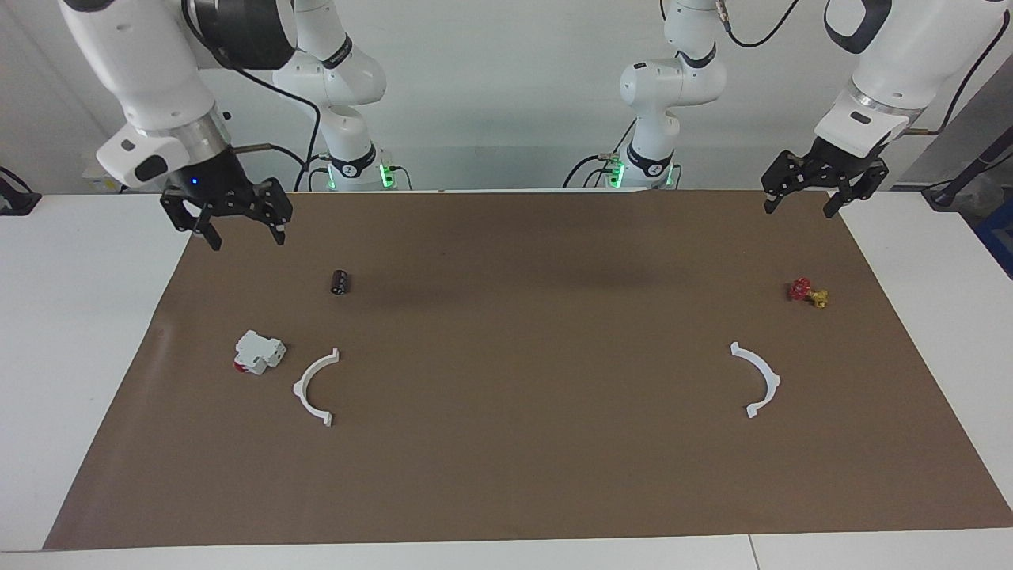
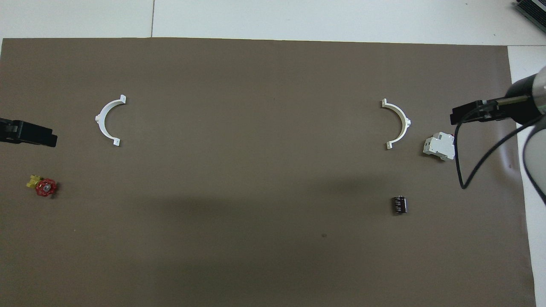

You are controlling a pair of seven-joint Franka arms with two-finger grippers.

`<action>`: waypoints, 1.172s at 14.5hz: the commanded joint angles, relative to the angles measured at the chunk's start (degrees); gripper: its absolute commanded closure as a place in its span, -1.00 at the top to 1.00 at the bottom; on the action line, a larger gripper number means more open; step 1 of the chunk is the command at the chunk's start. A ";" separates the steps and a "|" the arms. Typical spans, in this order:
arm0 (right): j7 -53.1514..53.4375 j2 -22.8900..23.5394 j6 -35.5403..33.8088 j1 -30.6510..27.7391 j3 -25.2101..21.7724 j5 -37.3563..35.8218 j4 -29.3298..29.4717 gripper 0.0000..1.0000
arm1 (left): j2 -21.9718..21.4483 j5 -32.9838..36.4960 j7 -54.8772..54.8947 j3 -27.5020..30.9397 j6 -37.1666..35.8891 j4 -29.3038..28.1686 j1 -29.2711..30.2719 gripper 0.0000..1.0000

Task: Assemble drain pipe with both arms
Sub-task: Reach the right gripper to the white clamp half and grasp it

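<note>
The drain pipe lies in two separate white half-ring arcs flat on the brown mat [image 1: 506, 475]. One arc [image 1: 299, 389] [image 2: 405, 121] is toward the right arm's end, beside a blocky white piece. The other arc [image 1: 766, 367] [image 2: 99, 120] is toward the left arm's end. My right gripper [image 1: 247, 240] [image 2: 469, 115] hangs open and empty over the mat's edge at its own end. My left gripper [image 1: 798, 210] [image 2: 27, 135] hangs open and empty over the mat's edge at its end. Neither gripper touches an arc.
A white block with a red part [image 1: 259, 352] [image 2: 439, 147] sits close to the arc at the right arm's end. A small dark cylinder [image 1: 340, 282] [image 2: 399, 204] lies nearer to the robots. A red-and-yellow fitting [image 1: 807, 292] [image 2: 42, 186] lies toward the left arm's end.
</note>
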 commanded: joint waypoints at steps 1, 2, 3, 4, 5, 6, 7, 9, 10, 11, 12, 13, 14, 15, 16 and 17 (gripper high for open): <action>1.29 5.58 5.49 -0.07 0.25 1.03 0.41 0.91 | -1.43 0.79 -0.22 -0.02 2.59 -2.07 0.28 1.00; 1.20 6.82 6.73 -0.50 0.25 1.03 0.14 0.90 | -1.35 0.79 -0.21 -0.02 2.68 -1.99 0.37 1.00; 1.29 8.22 8.13 -0.77 0.25 1.03 -0.29 0.90 | -1.35 0.70 -0.30 -0.02 3.03 -2.07 0.46 1.00; 1.29 8.84 10.06 -1.03 0.25 0.95 -1.78 0.88 | -1.35 0.70 -0.21 -0.02 3.12 -2.07 0.46 1.00; 1.20 9.37 13.47 -1.12 0.25 0.94 -3.88 0.87 | -1.35 0.70 -0.30 -0.02 3.12 -2.07 0.46 1.00; 1.20 10.16 16.90 -1.12 0.25 0.94 -5.82 0.84 | -1.35 0.70 -0.30 -0.02 3.12 -2.16 0.55 1.00; 1.11 11.30 19.20 -1.12 0.25 0.94 -6.79 0.80 | -1.52 0.70 -0.30 -0.02 3.21 -2.77 0.55 1.00; 0.94 13.41 22.54 -1.21 0.25 0.94 -7.94 0.66 | -1.70 0.35 -0.30 0.16 4.00 -3.04 0.64 1.00; 0.85 14.64 24.04 -1.47 0.25 0.94 -8.29 0.59 | -1.70 0.35 -0.30 0.16 4.44 -3.48 0.73 1.00; 0.76 15.35 26.14 -2.00 0.25 0.86 -9.78 0.51 | -1.78 0.35 -0.30 0.25 4.88 -3.83 0.81 1.00; 0.59 15.44 28.51 -2.17 0.25 0.86 -12.31 0.46 | -1.70 0.09 -0.30 0.25 5.14 -3.83 1.08 1.00; 0.33 15.44 30.62 -2.35 0.25 0.94 -14.77 0.35 | -1.44 -0.43 -0.30 0.25 5.67 -3.92 1.17 1.00; 0.32 15.62 32.56 -2.35 0.25 0.86 -16.54 0.31 | -1.17 -0.70 -0.39 0.25 6.37 -4.18 1.17 1.00; 0.41 15.97 34.15 -2.44 0.25 0.86 -17.60 0.29 | -0.91 -0.70 -0.39 0.25 7.59 -4.71 1.17 1.00; 0.50 16.49 34.51 -2.53 0.25 0.94 -17.79 0.24 | -0.64 -0.70 -0.39 0.25 9.61 -6.02 1.17 1.00; 0.85 16.67 34.43 -2.53 0.25 0.94 -17.88 0.22 | -0.56 -0.70 -0.39 0.25 11.80 -7.33 1.17 1.00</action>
